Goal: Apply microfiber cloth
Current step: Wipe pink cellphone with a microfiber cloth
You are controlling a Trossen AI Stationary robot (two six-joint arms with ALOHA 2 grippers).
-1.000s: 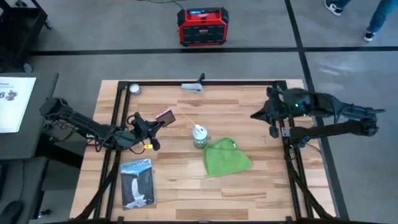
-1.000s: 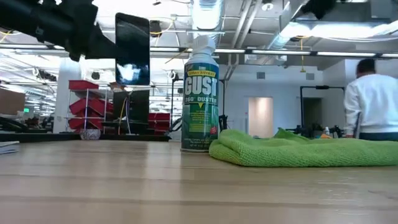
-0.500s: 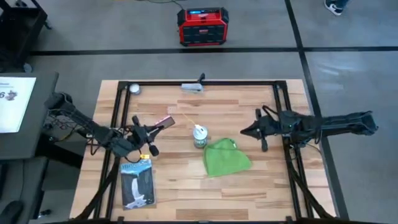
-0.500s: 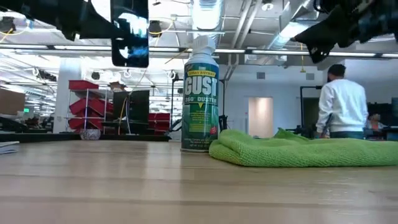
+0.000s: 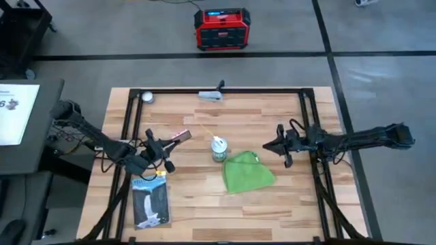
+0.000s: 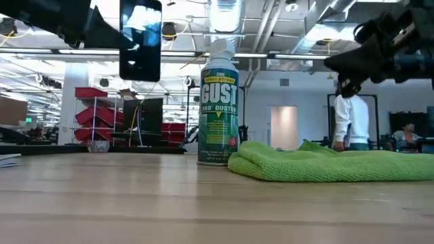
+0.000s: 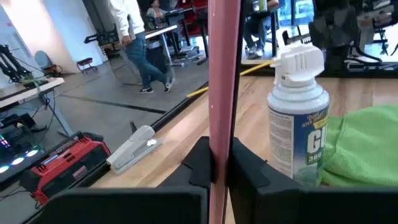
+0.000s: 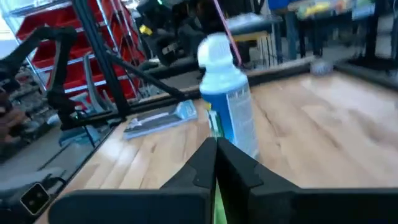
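The microfiber cloth [image 5: 248, 171] lies rumpled on the table right of centre, a bright green heap in the low view [image 6: 325, 163]. A white duster can [image 5: 219, 148] stands upright at its far left corner. My left gripper [image 5: 165, 144] is left of the can, shut on a pink phone [image 5: 179, 135]. The phone shows edge-on in the left wrist view [image 7: 222, 74]. My right gripper [image 5: 275, 145] hovers shut above the table just right of the cloth's far edge, pointing at the can [image 8: 227, 106]. My left gripper pinches the phone's long side nearest the wrist [image 7: 219, 163] between its two fingers [image 7: 200, 163], one on each flat face. The fingers come roughly level from the table's left. The phone is lifted clear of the table [image 6: 140, 41] and juts out past the fingertips toward the can.
A blue-grey booklet [image 5: 150, 201] lies near the table's front left. A grey stapler-like tool [image 5: 211, 95] and a small ball [image 5: 146, 96] sit at the far edge. A black frame [image 5: 308, 122] rims the table. A red box [image 5: 221, 28] stands on the floor beyond, and a person [image 6: 351, 118] stands in the room behind.
My right gripper has swung from the table's right edge toward the can and cloth and come down lower, staying shut. My left gripper has shifted a little toward the near edge with the phone still held clear of the table.
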